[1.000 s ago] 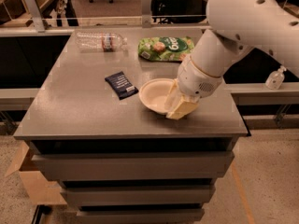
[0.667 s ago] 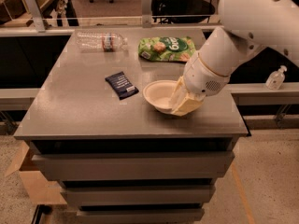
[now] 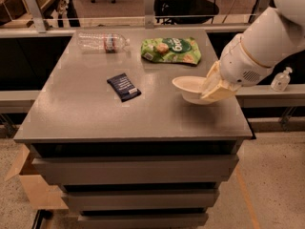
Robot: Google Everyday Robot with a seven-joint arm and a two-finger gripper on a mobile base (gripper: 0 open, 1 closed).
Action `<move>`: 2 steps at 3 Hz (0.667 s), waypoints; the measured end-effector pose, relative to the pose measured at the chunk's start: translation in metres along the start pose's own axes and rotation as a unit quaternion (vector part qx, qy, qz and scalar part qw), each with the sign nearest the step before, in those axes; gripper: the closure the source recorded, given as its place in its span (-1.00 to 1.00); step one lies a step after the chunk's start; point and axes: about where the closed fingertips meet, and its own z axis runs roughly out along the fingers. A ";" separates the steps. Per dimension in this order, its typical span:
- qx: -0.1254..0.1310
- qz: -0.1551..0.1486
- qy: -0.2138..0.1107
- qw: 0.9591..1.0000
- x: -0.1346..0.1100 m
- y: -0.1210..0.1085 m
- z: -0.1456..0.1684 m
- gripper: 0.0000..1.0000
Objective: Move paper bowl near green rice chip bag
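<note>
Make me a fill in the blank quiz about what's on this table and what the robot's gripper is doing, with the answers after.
1. Over the right side of the table, the gripper is clamped on the rim of the ____.
2. The clear plastic bottle lies on its ____ near the table's far edge.
3. The dark-blue snack bar wrapper lies nearer the camera than the green rice chip bag, and to its ____ in the picture.
Missing words: paper bowl; side; left.

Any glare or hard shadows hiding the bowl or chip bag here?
Camera view: warm, dim light; soft sheen on the table, no harsh glare; the end effector, at the right rim of the bowl, hides that edge; the chip bag is evenly lit.
</note>
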 end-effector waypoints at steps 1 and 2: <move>0.047 0.034 0.016 0.998 0.026 -0.017 -0.026 1.00; 0.049 0.031 0.017 0.998 0.025 -0.020 -0.026 1.00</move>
